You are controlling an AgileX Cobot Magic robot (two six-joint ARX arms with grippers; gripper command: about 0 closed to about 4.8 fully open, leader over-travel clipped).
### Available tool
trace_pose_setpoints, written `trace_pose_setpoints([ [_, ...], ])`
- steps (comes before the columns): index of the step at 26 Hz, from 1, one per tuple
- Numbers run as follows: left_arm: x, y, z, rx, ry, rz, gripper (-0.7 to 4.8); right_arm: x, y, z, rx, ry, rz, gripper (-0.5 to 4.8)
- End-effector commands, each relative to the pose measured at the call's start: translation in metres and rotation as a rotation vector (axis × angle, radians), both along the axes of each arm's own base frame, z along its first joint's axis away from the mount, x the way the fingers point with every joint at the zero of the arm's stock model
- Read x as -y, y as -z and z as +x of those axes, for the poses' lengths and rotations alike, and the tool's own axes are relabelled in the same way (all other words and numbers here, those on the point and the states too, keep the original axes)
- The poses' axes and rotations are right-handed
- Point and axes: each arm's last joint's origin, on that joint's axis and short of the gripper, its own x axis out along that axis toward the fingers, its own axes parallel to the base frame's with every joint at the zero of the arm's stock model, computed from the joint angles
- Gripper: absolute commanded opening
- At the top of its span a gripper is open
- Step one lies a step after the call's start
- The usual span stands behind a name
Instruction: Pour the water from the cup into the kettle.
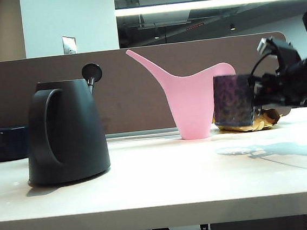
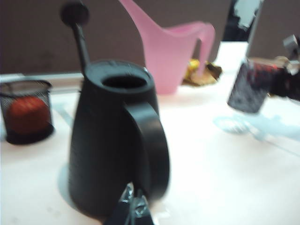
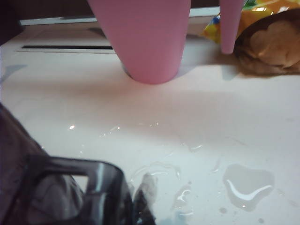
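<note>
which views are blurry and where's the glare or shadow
Exterior view: sharp, bright ceiling strip light, the lifted cup in the right gripper shadows the table. Left wrist view: soft, the kettle smeared, left gripper close. Right wrist view: puddles glint, pink watering can well exposed.

Cup (image 1: 234, 100) lifted, maybe level; kettle (image 1: 65, 131) upright.

Between the right pincer (image 1: 254, 101), clamped on the cup (image 1: 232, 101) above the tabletop (image 1: 164, 173), and the kettle (image 1: 65, 131) lies open air. Just behind the pincer the pink watering can (image 1: 193, 103) and a snack bag (image 1: 265, 119) block passage.
</note>
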Motion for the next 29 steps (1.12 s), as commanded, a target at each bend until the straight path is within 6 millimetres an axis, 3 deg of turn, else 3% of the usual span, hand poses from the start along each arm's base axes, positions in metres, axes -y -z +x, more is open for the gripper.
trace_pose_setpoints([
  [1,0.002,0.003,-0.001,-0.036,0.079,0.002,-0.05,0.000,-0.020,-0.007,0.020,0.004,-0.030,-0.09],
  [4,0.002,0.003,-0.001,-0.040,0.089,0.004,-0.05,0.001,-0.039,-0.015,0.034,0.011,-0.031,-0.09],
  [9,0.002,0.002,-0.002,-0.033,0.089,0.004,-0.05,0.000,-0.087,-0.028,0.011,0.042,-0.043,-0.09],
  [12,0.002,0.000,-0.002,-0.016,0.089,0.004,-0.05,-0.010,-0.118,-0.029,-0.003,0.032,-0.074,-0.09],
  [16,0.002,-0.004,-0.002,0.003,0.086,0.005,-0.05,-0.041,-0.159,-0.029,0.033,0.049,-0.202,-0.09],
  [22,0.002,-0.006,-0.002,0.024,0.085,0.005,-0.05,-0.072,-0.196,-0.036,0.120,0.020,-0.198,-0.09],
  [29,0.002,-0.006,-0.002,0.024,0.085,0.005,-0.05,-0.095,-0.216,-0.039,0.140,0.008,-0.227,-0.09],
])
